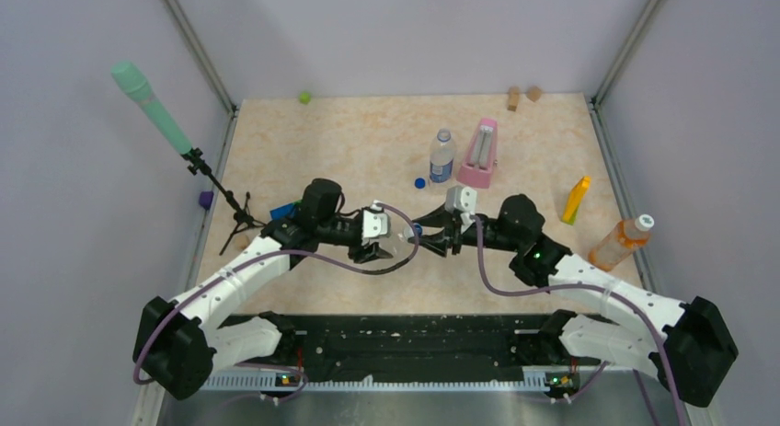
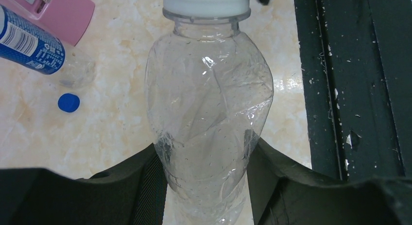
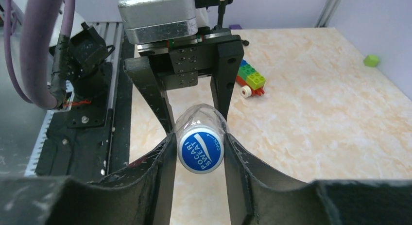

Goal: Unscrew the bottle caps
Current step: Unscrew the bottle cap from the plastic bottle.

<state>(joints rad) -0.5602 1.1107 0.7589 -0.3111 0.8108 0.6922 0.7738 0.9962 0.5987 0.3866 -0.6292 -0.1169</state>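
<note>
Left pincer (image 2: 206,159) clamped round clear bottle (image 2: 209,98), right pincer (image 3: 199,137) opening round its blue-topped cap (image 3: 200,152), over near-middle counter (image 1: 368,141)

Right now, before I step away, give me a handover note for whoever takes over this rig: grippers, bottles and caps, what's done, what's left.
Left gripper: jaws shut on the plain clear bottle, held sideways above the table.
Right gripper: jaws opening around that bottle's Pocari Sweat cap, which sits on the neck.
The blue-label bottle stands beside the pink metronome, with a loose dark blue cap lying next to it.
The orange bottle is at the right edge, white cap on.
Done: the dark blue cap looks to be off.
Left: unscrew the Pocari Sweat cap, then the orange bottle's.
</note>
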